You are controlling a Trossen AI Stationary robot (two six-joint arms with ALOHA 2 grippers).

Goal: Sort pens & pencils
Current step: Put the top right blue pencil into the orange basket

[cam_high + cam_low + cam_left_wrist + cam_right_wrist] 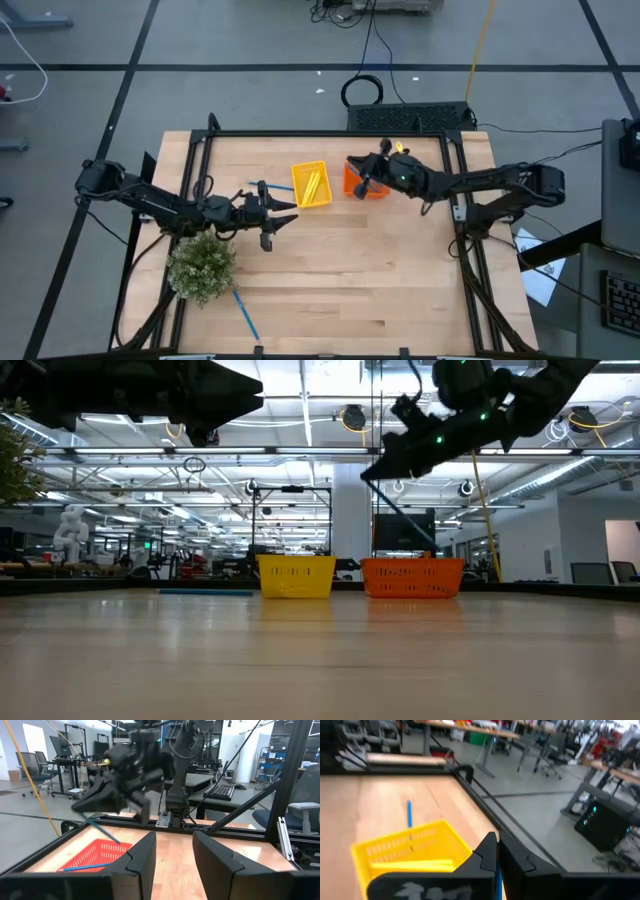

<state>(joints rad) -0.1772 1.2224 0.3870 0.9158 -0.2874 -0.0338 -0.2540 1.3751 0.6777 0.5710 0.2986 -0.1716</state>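
Note:
My right gripper (pixel 359 178) hangs over the orange tray (pixel 372 188), shut on a blue pen (pixel 106 833). Another blue pen (pixel 82 866) lies inside that tray. The yellow tray (pixel 312 185) next to it holds yellow pencils (pixel 412 865). One blue pen (pixel 276 187) lies on the table left of the yellow tray. Another (pixel 245 313) lies near the table's near edge. My left gripper (pixel 284 212) is open, hovers above the table left of the trays and touches nothing. My right gripper pinches the blue pen between its two fingers (pixel 487 852) at one end (pixel 497 872). The rest of the pen (pixel 112 837) slants down below the fingers. It is lifted clear above the orange tray (pixel 97 852).
A small green plant (pixel 203 265) stands at the table's left, near my left arm. A dark frame (pixel 330 133) borders the table's far and side edges. Bare wood (pixel 360 280) stretches between the trays and the near edge.

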